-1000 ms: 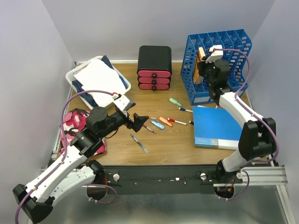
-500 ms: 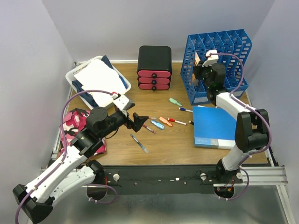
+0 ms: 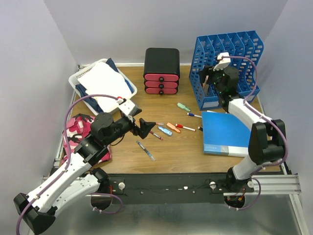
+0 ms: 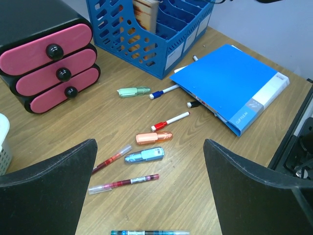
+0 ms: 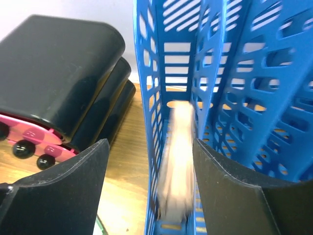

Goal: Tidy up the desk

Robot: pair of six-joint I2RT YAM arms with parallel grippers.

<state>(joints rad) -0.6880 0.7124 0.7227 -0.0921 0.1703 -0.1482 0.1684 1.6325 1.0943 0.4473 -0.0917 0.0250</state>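
Desk (image 3: pixel 186 147) — brown wood-grain laminate — between pale lilac walls (image 3: pixel 29 73)

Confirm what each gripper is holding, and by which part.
Nothing held: left gripper hangs open over the pens; right gripper stands open astride the blurred tan book in the blue rack, not clamping it.

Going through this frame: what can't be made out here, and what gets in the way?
- Right wrist view: the tan item standing in the blue file rack is motion-blurred, so what it is cannot be told.
- Top view: the left arm covers part of the pink patterned item.
- Left wrist view: the teal pen is cut off by the bottom edge.
- Left wrist view: the spine label on the blue binder is too small to read.
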